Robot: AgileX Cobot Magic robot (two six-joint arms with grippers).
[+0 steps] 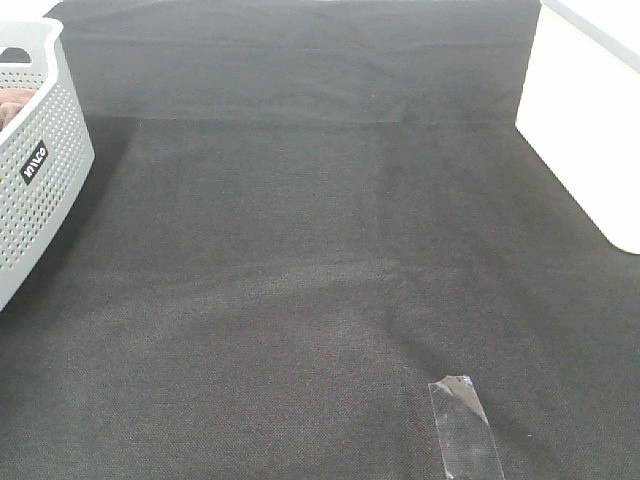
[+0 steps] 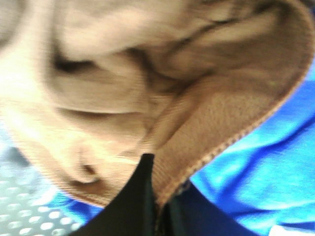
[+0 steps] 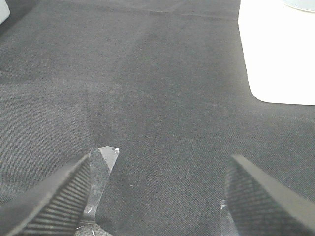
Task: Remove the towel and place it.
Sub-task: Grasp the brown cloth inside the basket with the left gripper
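Barely started: towel sits in the basket, upper left of frame, nothing placed on the table yet. Only the left wrist view shows my left fingers pinched on the towel hem, above blue cloth. Right fingers are wide apart, holding nothing, over tape.

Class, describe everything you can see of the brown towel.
The towel is brown terry cloth, bunched in soft folds, with a stitched hem. It lies in the grey perforated basket, over blue fabric. The left gripper pinches its hem. The high camera shows only a brown sliver of it.
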